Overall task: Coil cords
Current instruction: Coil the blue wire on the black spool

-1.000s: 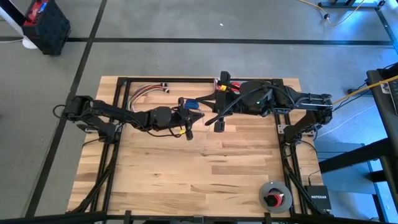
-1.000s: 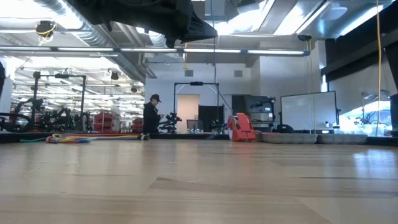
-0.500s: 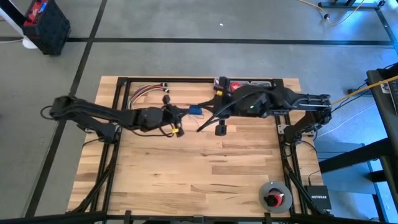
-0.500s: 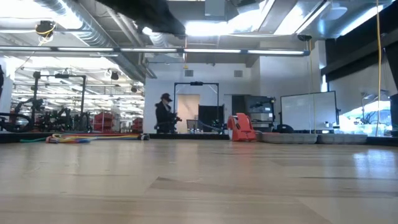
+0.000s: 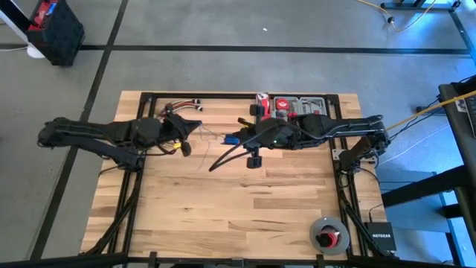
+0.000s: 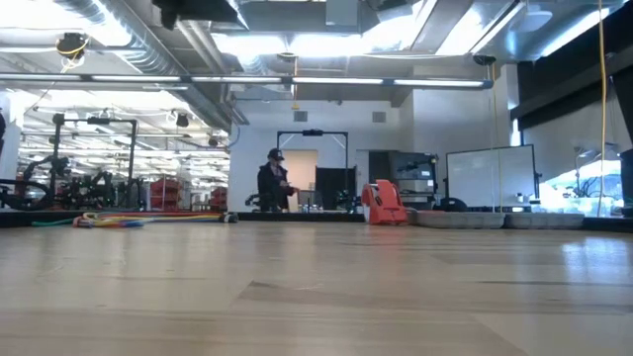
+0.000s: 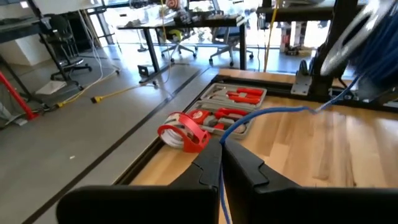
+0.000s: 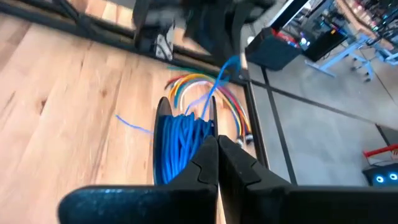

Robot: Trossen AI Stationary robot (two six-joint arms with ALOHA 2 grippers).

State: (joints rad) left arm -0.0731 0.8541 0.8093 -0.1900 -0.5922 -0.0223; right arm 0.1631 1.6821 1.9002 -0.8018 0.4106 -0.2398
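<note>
Above the wooden table (image 5: 238, 216), both grippers are pinching the thin, limp blue-violet cord (image 7: 273, 114): left gripper (image 7: 221, 155) gripping strand, right gripper (image 8: 216, 149) its coil.

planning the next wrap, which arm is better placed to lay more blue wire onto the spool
Left. The left tool is shut on the blue wire, strung out toward the right arm. The right tool is shut on the spool, so it only steadies.

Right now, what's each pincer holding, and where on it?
Left pincer is shut on the blue cord, pinching a free stretch of it. Right pincer is shut at the coiled bundle's near edge.
</note>
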